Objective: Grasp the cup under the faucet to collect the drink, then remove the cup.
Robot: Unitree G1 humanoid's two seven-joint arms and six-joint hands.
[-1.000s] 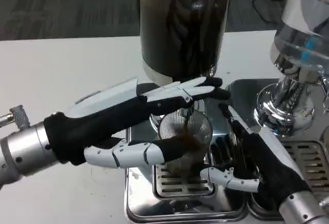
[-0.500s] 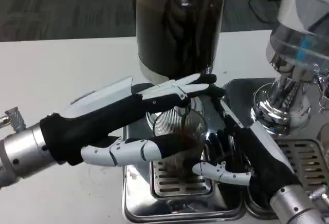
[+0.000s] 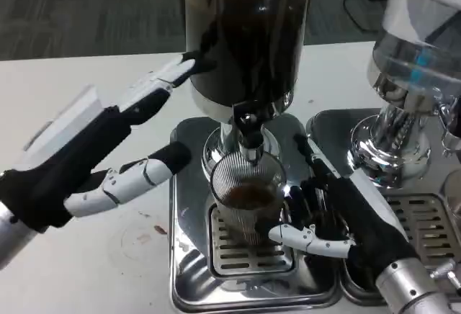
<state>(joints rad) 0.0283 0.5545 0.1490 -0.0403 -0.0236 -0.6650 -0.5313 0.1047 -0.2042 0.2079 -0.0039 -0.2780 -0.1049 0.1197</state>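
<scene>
Left hand (image 3: 86, 159) withdrawn from ribbed clear cup (image 3: 246, 195), right hand (image 3: 346, 217) open beside it

Even, fairly bright overhead light is falling across the white desk (image 3: 86, 83), leaving only soft, faint shadows beneath the left robot hand (image 3: 108, 152). Hard glare is bouncing off the chrome drip tray (image 3: 189, 271) and the polished base of the neighbouring dispenser (image 3: 389, 148). The dark drink tank (image 3: 248, 33) is reading as nearly black, swallowing detail. The whole picture is looking slightly soft and grainy, with the left robot hand blurring at its edges.
</scene>
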